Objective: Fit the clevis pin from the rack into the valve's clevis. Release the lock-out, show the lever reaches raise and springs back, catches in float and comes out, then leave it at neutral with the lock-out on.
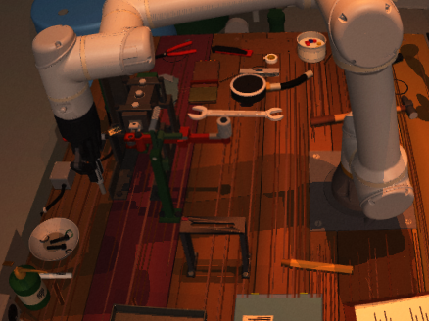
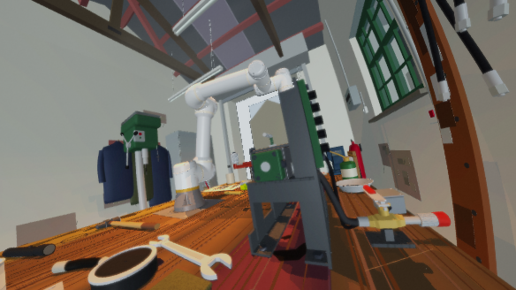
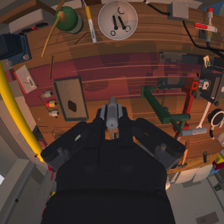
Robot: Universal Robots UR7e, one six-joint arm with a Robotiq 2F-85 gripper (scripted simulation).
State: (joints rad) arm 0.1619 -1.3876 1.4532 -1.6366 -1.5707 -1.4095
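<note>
My gripper (image 1: 99,182) (image 3: 112,112) hangs above the bench's left side, left of the valve stand, with its fingers closed on the grey clevis pin (image 3: 112,114) (image 1: 101,185), which points straight down. The valve block (image 1: 139,105) sits on a dark frame, with the red clevis linkage (image 1: 138,139) (image 3: 191,91) and red lever arm (image 1: 198,137) running out to a grey handle knob (image 1: 224,127). A green bracket (image 1: 164,176) (image 3: 161,107) stands in front of the valve. The pin rack (image 1: 213,225) stands nearer the front edge. In the second side camera the frame (image 2: 294,177) hides my gripper.
Behind the valve lie red pliers (image 1: 177,49), to its right a wrench (image 1: 236,114) and a white-rimmed round thing with a black face. A white dish of bolts (image 1: 54,239) and a green bottle (image 1: 29,287) sit at the front left, a grey box (image 1: 61,175) by the left edge. The arm's base (image 1: 374,186) stands on the right.
</note>
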